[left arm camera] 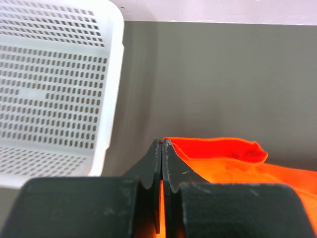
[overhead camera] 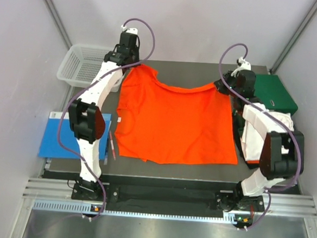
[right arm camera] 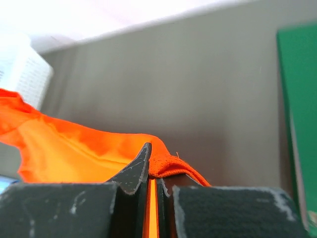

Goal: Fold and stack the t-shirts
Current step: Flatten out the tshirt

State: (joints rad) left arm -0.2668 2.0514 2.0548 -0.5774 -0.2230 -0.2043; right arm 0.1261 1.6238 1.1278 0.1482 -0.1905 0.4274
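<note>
An orange t-shirt (overhead camera: pixel 172 122) lies spread on the grey table, its far edge lifted at both corners. My left gripper (overhead camera: pixel 134 63) is shut on its far left corner; in the left wrist view the orange cloth (left arm camera: pixel 223 151) shows between and beside the closed fingers (left arm camera: pixel 153 158). My right gripper (overhead camera: pixel 224 85) is shut on the far right corner; in the right wrist view the cloth (right arm camera: pixel 171 163) bunches over the closed fingertips (right arm camera: pixel 141 163). A green rectangular object lies at the far right. White cloth (overhead camera: pixel 255 136) lies under the right arm.
A white perforated basket (overhead camera: pixel 78 65) stands at the far left, also in the left wrist view (left arm camera: pixel 54 84). A blue sheet (overhead camera: pixel 59 136) lies at the left on the table. A thin red pen-like object (overhead camera: pixel 112 144) lies by the shirt's left edge.
</note>
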